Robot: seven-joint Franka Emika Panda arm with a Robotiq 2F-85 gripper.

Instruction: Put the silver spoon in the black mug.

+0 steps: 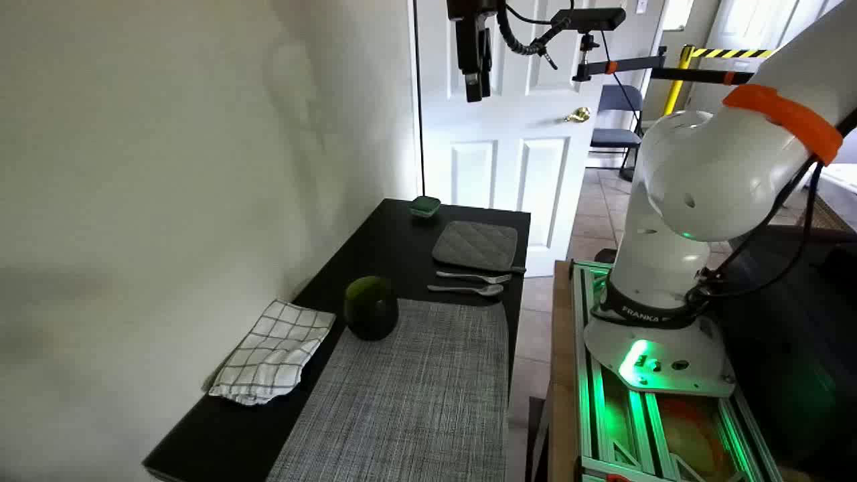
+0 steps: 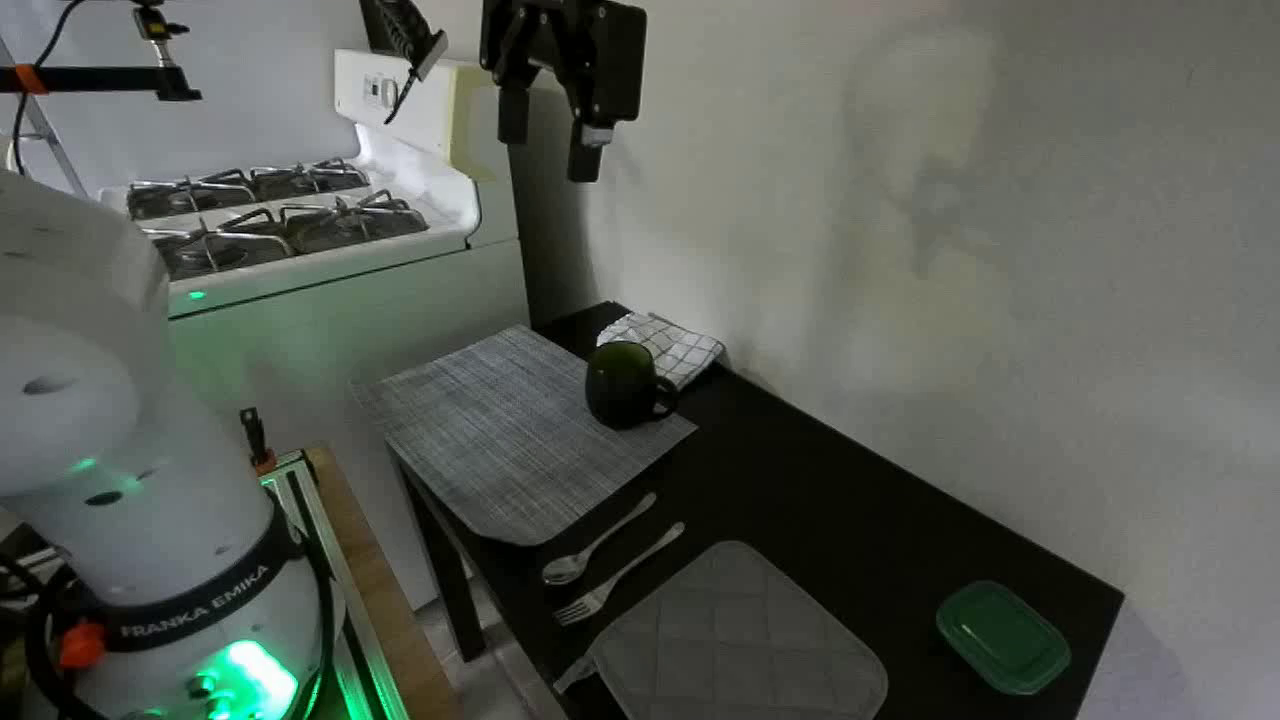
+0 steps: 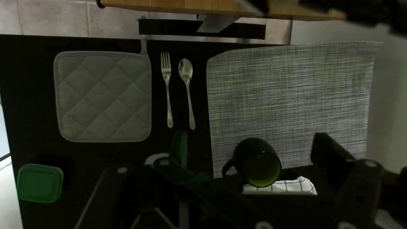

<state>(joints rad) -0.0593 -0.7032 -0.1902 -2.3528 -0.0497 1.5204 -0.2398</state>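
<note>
The hand [image 2: 549, 150] hangs high above the surface [image 2: 850, 520], spread and holding nothing, probably for clearance before a reach. The silver spoon [image 3: 188, 92] lies beside a fork [image 3: 168, 86] near the edge facing the robot's base [image 1: 663, 345], seemingly a place setting. The black mug [image 1: 371, 312] stands upright towards the edge by the wall [image 1: 147, 167]. Its greenish interior is empty; both exterior views crop the hand's top.

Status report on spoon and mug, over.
Fingers open, empty, above the table. Spoon lying on it, not yet in mug. Fork close alongside, may crowd the grasp.
</note>
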